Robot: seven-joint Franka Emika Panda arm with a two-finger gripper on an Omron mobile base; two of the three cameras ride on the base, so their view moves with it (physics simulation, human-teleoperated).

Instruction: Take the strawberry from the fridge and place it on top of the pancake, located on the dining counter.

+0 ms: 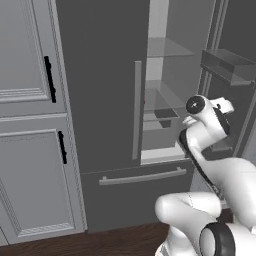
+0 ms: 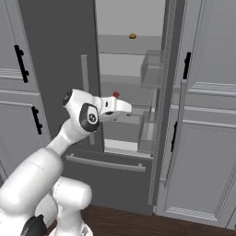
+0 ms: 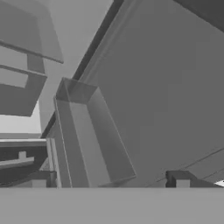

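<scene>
Claw [image 3: 109,183] spread wide and holding nothing, it hangs in front of the open fridge [image 2: 60,55], facing a door bin [image 3: 87,140]. Strawberry [image 2: 115,94] sits on a glass shelf [image 2: 126,99] just above and behind the hand; a small orange-brown lump [image 2: 132,35] lies higher up. Reaching step, I judge: next, turn toward the berry and close on it.

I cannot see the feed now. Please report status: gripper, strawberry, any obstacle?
Gripper open, empty, at the open fridge. Strawberry on a middle shelf, untouched. Door bin close ahead of the fingers.
</scene>
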